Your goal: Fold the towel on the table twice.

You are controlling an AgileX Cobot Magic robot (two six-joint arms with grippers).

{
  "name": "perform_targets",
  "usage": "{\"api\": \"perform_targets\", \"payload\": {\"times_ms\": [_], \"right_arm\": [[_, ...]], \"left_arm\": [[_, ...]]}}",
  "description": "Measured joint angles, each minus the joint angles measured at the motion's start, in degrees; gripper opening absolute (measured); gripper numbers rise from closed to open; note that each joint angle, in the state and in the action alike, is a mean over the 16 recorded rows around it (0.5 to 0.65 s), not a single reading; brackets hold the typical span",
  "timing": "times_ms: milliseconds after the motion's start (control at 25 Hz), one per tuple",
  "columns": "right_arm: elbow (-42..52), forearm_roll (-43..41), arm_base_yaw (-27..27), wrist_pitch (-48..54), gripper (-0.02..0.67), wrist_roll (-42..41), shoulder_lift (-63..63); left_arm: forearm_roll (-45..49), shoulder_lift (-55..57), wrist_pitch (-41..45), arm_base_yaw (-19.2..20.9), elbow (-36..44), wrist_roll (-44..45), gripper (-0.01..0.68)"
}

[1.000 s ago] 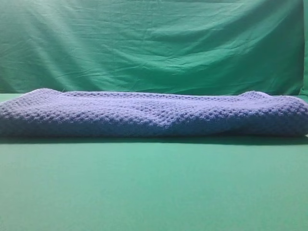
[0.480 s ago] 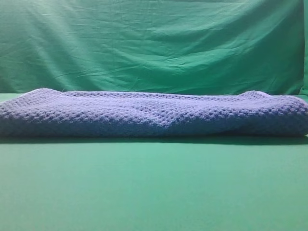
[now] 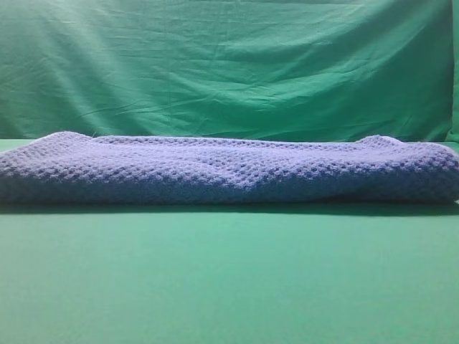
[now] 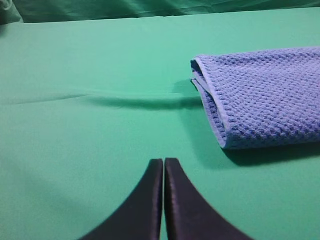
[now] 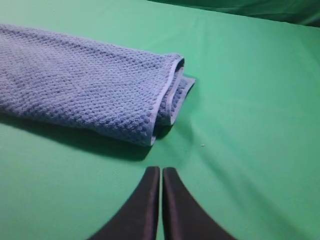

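Observation:
The blue-grey waffle-knit towel [image 3: 229, 170] lies folded in a long band across the green table [image 3: 229, 279], spanning the whole width of the exterior view. Its left end with stacked pale edges shows in the left wrist view [image 4: 260, 95], its right end in the right wrist view [image 5: 90, 82]. My left gripper [image 4: 163, 161] is shut and empty, above bare table to the left of and nearer than the towel's end. My right gripper [image 5: 161, 169] is shut and empty, just in front of the towel's right end. Neither gripper shows in the exterior view.
A wrinkled green fabric backdrop [image 3: 229, 64] hangs behind the table. Bare green table surface stretches in front of the towel and beside both its ends [image 4: 75, 125].

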Motion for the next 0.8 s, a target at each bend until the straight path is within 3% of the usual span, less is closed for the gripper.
{"api": "perform_targets", "payload": {"times_ms": [800], "right_arm": [[5.84, -0.44, 0.0, -5.82, 0.0, 0.0, -6.99]], "left_arm": [[0.0, 0.0, 0.0, 0.03, 0.0, 0.0, 0.0]]}}
